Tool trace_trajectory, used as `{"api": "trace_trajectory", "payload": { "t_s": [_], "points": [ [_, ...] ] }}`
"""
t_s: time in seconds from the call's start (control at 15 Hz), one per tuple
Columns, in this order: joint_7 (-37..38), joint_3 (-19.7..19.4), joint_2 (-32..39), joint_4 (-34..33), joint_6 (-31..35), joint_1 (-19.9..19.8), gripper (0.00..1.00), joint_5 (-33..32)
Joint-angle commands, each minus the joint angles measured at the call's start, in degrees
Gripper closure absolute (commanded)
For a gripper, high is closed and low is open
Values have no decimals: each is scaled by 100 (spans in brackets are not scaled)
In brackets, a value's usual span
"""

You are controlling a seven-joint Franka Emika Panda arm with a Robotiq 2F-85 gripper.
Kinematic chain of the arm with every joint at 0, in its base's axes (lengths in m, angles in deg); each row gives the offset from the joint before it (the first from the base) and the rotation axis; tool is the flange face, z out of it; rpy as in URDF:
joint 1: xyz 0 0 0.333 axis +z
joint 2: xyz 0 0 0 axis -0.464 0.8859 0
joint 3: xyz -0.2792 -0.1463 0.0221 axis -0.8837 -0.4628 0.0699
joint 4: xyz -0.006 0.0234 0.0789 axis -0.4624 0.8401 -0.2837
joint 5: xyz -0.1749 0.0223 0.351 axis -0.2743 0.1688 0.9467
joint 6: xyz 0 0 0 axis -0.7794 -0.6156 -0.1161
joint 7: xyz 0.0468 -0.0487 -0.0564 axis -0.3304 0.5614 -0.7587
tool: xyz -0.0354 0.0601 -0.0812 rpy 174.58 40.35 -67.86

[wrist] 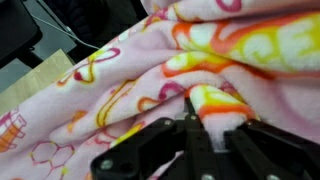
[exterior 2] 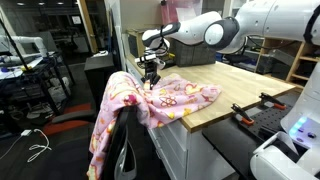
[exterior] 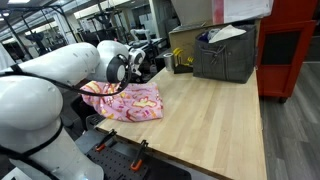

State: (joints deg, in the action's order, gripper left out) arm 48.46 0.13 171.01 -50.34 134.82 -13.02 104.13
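The gripper point(wrist: 188, 118) is pinched shut on a fold of the pink blanket point(exterior 2: 172, 98). The blanket lies at a corner of the wooden table point(exterior: 215, 110) and spills over its edge onto a chair point(exterior 2: 124, 150).

Exterior views from opposite sides, sharing the blanket point(exterior: 128, 102); wrist view close above.

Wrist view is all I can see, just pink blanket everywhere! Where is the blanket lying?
Observer: The blanket lies on one corner of a wooden table.
Operator: Does it all fit on there?
Observer: No, one end hangs off the edge and drapes over a black chair.
Operator: Is anything else on the table?
Observer: Yes, a grey crate stands at the other end, apart from the blanket.
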Motion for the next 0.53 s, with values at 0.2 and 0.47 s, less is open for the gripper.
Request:
{"api": "trace_trajectory", "payload": {
  "t_s": [0.2, 0.47],
  "points": [
    [-916, 525, -9, -344, -820, 35, 99, 619],
    [-1419, 815, -20, -447, -1246, 114, 99, 933]
  ]
}}
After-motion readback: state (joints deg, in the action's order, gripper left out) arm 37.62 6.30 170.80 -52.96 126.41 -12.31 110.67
